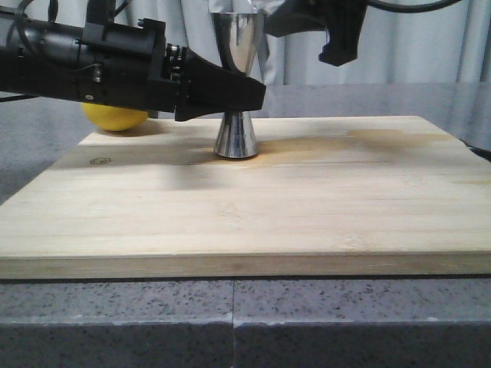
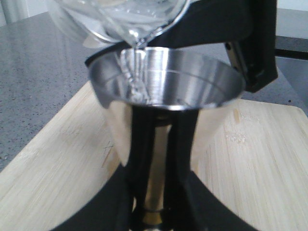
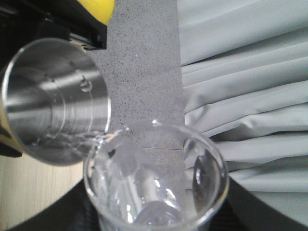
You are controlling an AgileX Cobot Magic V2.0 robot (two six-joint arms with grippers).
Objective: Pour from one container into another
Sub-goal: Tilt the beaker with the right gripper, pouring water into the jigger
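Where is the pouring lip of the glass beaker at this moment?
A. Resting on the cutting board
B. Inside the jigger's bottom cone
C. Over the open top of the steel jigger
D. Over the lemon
C: in the left wrist view the beaker is tilted, its lip just above the rim of the jigger.

Soft even light, blurred close-ups

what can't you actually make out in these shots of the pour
- Tall polished steel hourglass jigger: its narrow waist is hidden behind the left claw in the front view.
- Small clear glass beaker: only a sliver shows in the front view; cut off by the frame edge in both wrist views.
- Right claw: its fingers are blurred behind the glass in the right wrist view, so the grip is unclear.
- Yellow lemon: mostly covered by the left arm.
- Liquid level in the jigger: unreadable.
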